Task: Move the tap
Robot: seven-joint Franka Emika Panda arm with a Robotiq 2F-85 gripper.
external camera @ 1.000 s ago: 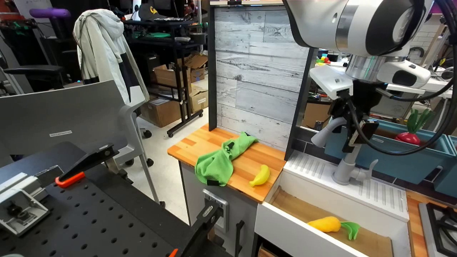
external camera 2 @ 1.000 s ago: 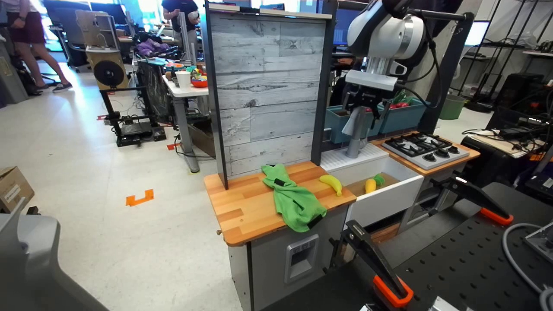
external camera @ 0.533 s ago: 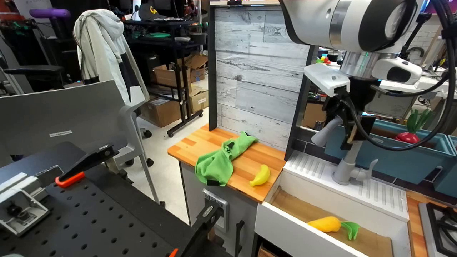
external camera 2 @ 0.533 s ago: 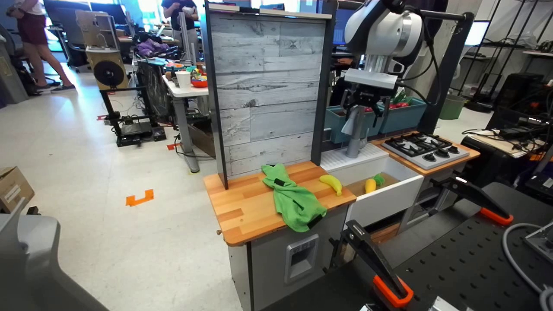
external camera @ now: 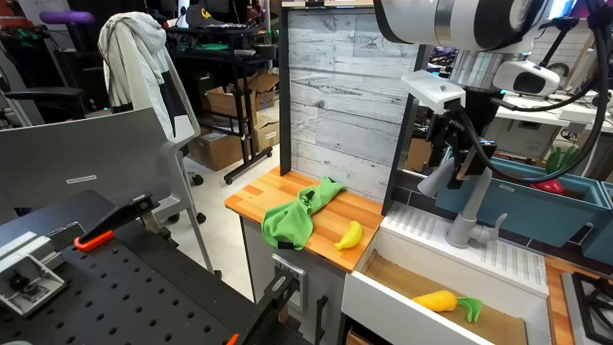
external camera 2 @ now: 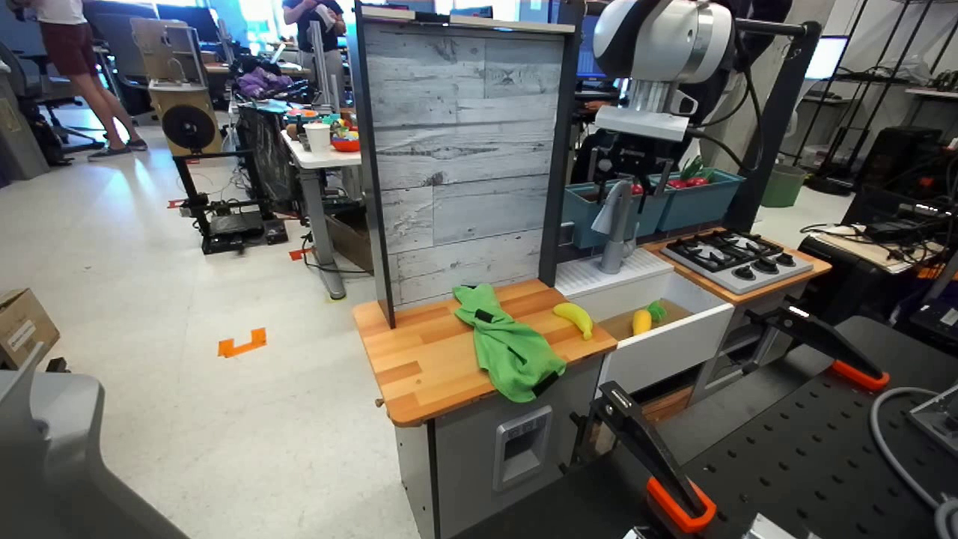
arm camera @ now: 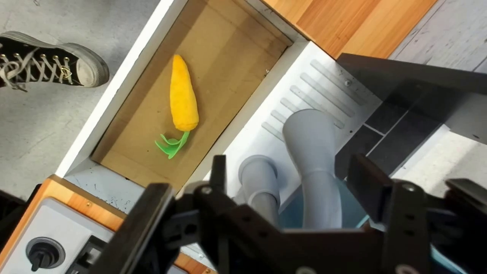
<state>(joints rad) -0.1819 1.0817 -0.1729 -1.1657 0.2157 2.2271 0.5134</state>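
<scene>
1. My hand [arm camera: 288,177] is spread wide around the top of the tap [arm camera: 314,144], gripping nothing.
2. It stands upright at the far side of the sink [external camera: 383,306].
3. A yellow carrot [external camera: 437,301] lies inside, nearer.

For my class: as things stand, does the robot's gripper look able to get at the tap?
Probably yes. The gripper looks open near the top of the tap; in the wrist view its fingers show to either side of it, and nothing seems to block the way.
</scene>
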